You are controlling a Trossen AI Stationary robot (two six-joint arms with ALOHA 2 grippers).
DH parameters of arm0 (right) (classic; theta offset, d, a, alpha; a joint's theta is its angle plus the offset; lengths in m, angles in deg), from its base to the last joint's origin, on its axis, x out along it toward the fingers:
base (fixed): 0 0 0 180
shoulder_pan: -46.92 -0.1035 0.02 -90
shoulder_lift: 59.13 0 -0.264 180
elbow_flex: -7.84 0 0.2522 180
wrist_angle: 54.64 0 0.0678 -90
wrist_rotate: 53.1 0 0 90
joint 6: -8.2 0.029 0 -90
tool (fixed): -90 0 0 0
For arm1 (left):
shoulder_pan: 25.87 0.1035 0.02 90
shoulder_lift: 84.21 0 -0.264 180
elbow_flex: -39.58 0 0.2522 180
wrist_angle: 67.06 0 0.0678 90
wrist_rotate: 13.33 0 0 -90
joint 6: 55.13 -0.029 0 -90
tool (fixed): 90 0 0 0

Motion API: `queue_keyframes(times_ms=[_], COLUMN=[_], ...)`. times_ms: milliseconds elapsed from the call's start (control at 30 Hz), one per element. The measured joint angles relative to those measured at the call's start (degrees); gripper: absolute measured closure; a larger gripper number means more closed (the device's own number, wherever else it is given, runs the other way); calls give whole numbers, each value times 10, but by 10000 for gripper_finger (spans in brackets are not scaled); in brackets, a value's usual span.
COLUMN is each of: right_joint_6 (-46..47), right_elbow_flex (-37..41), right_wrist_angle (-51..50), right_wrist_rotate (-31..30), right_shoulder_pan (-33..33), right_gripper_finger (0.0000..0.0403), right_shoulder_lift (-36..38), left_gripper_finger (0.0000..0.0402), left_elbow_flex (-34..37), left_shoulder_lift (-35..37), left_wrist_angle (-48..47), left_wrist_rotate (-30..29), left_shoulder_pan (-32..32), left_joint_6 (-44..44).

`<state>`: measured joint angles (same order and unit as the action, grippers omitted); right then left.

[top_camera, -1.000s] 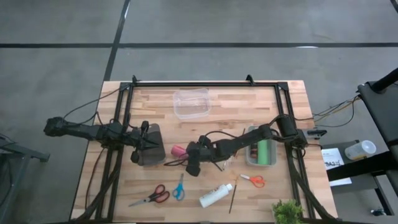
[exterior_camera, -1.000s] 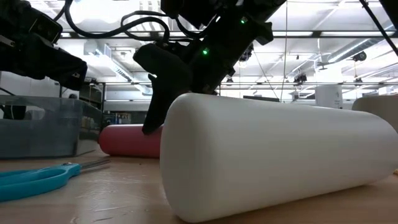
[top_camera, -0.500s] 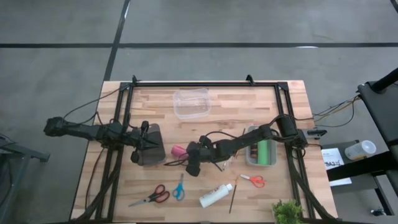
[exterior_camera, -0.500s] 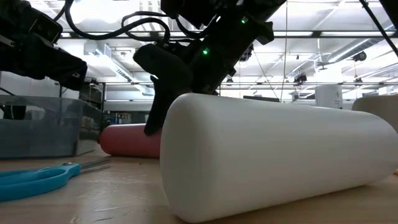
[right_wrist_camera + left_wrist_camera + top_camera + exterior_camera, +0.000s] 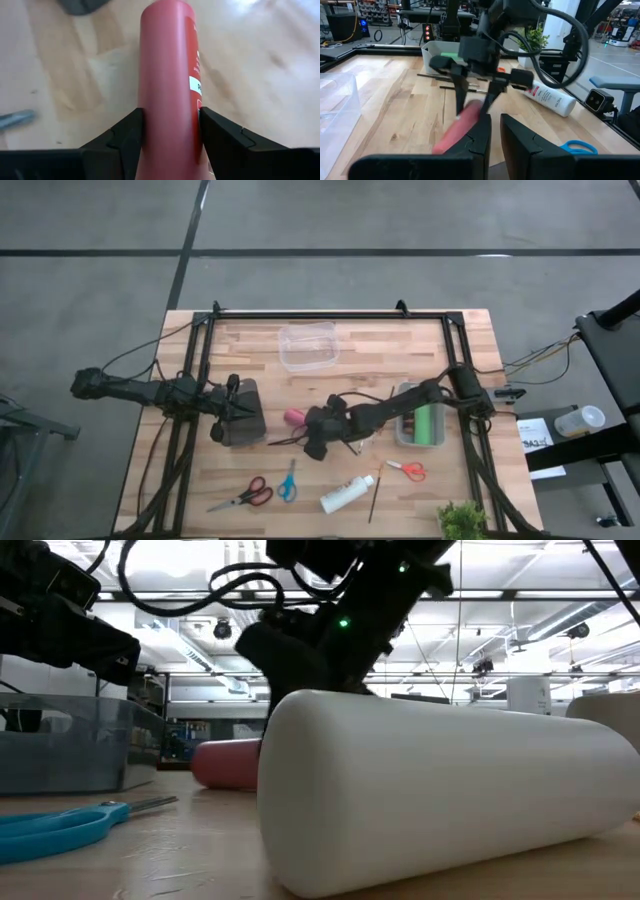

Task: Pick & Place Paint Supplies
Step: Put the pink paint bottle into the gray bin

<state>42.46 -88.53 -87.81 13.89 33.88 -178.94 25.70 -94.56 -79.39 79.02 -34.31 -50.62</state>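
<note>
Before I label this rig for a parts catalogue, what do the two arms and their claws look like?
Both arms are dark, slim and jointed, trailing black cables. The left claw has two blocky dark fingers; the right claw has angular dark fingers, and a small green light glows on that arm.

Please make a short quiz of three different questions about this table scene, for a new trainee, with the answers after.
1. True or false: the right gripper has its fingers on both sides of the red paint bottle.
2. Which thing lies inside the grey bin on the right side of the table?
A. the green paint bottle
B. blue scissors
C. the white paint bottle
3. Fill in: the left gripper waits beside the dark ______ on the table's left.

Key:
1. True. The right wrist view shows a finger against each side of the bottle.
2. A.
3. Block. It is a dark, box-like thing; the pictures do not show what it is.
</note>
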Motion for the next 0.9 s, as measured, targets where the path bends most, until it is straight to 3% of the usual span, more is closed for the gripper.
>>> queue_keyframes(times_ms=[367,633,900], right_joint_6=[84,271,507], right_elbow_flex=[-1,-3,-3], right_wrist_angle=[-132,-324,-537], right_wrist_rotate=[-120,-200,-205], right_shoulder_pan=[-22,-56,-104], right_gripper_finger=[227,226,226], right_shoulder_lift=[87,140,166], left_gripper_finger=[351,351,351], left_elbow_flex=[0,0,0], left_shoulder_lift=[0,0,0], left_wrist_angle=[0,0,0], left_wrist_rotate=[0,0,0], left_shoulder_pan=[0,0,0], left_joint_6=[0,0,0])
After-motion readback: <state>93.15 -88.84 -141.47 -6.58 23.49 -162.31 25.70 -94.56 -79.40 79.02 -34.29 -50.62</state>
